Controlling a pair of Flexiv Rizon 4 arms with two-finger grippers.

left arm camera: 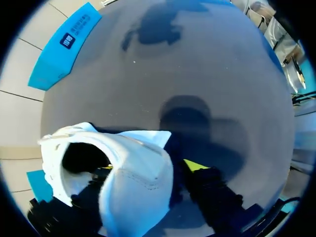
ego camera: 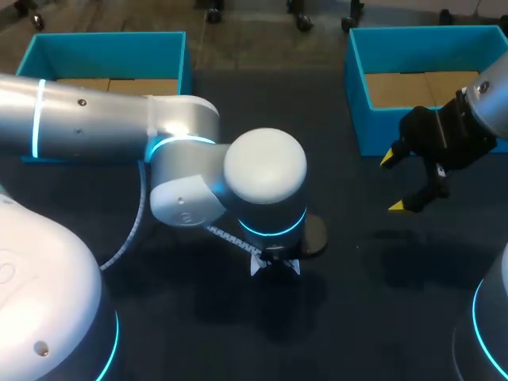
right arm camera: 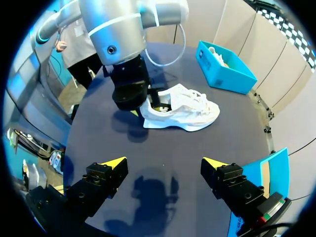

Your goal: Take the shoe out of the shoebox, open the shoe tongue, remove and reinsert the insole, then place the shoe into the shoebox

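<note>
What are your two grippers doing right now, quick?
Left gripper: at the shoe heel; cannot tell if it grips.
Right gripper: open, empty.

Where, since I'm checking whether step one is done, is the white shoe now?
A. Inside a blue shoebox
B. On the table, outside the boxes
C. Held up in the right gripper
B: the right wrist view shows the white shoe standing on its sole on the dark table, apart from the blue shoebox.
</note>
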